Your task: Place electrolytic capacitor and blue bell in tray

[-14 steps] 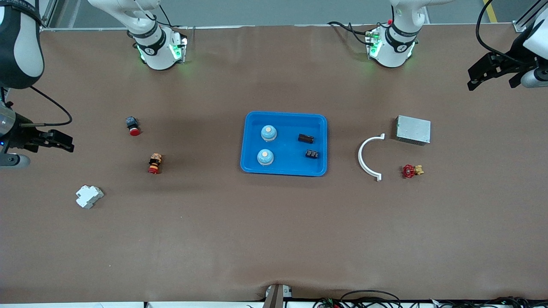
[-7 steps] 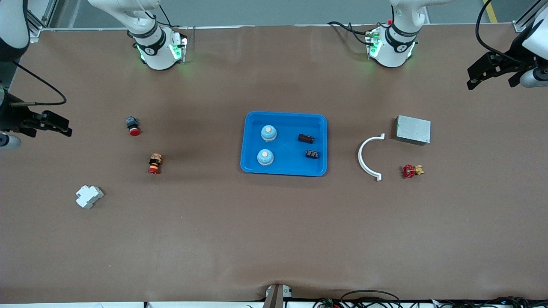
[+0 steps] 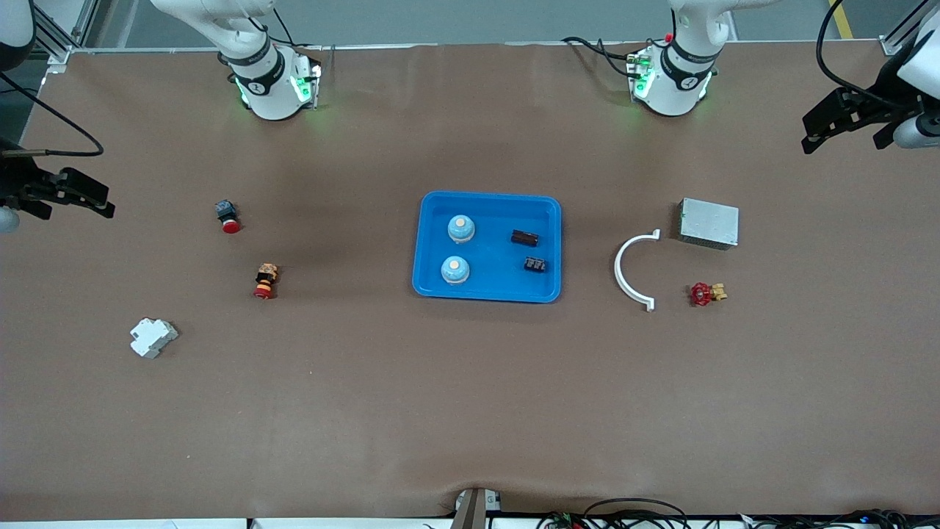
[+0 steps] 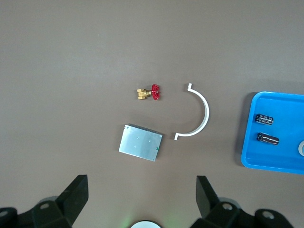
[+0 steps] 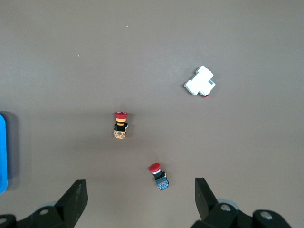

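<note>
My jaws are standing open, empty: left gripper (image 3: 811, 139), right gripper (image 3: 103, 206). Tray (image 3: 433, 283), lying between them, is holding two blue bells (image 3: 460, 229), two capacitors (image 3: 524, 237).

Both arms are swung wide, each reaching out from its base to its own end of the table and hanging high above the surface. The right gripper (image 3: 99, 202) sits out at about nine o'clock in the front view, its two dark fingers (image 5: 76, 194) spread wide apart with nothing between them. The left gripper (image 3: 815, 132) hangs at about two o'clock in the same view, its fingers (image 4: 76, 192) likewise parted and empty, pointing straight down at the table.
</note>
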Available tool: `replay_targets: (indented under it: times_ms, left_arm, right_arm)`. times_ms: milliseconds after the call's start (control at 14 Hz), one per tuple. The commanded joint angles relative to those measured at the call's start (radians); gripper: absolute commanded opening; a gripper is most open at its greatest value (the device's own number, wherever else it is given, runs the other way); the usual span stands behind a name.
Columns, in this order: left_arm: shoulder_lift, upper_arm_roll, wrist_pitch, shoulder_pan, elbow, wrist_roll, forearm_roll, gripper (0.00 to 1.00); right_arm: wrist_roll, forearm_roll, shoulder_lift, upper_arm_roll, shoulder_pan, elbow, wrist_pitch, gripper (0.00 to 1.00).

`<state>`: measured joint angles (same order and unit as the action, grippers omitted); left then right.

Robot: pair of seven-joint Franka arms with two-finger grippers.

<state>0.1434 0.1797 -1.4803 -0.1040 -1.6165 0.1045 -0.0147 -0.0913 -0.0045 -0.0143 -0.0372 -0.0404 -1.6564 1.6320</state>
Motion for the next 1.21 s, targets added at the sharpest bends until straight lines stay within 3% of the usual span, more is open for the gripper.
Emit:
replay_targets:
  times_ms: [0,1140]
  left_arm:
    - [0.002,0.0,0.021,-0.008,0.017,-0.002,0.002,1.0]
    - [-0.01,0.012,0.017,-0.026,0.049,-0.014,0.005,1.0]
  right_arm:
    - [-0.001,0.012,-0.018,0.014,-0.016,0.007,-0.026,1.0]
    - [0.031,0.015,-0.01,0.013,-0.016,0.075,-0.073,1.0]
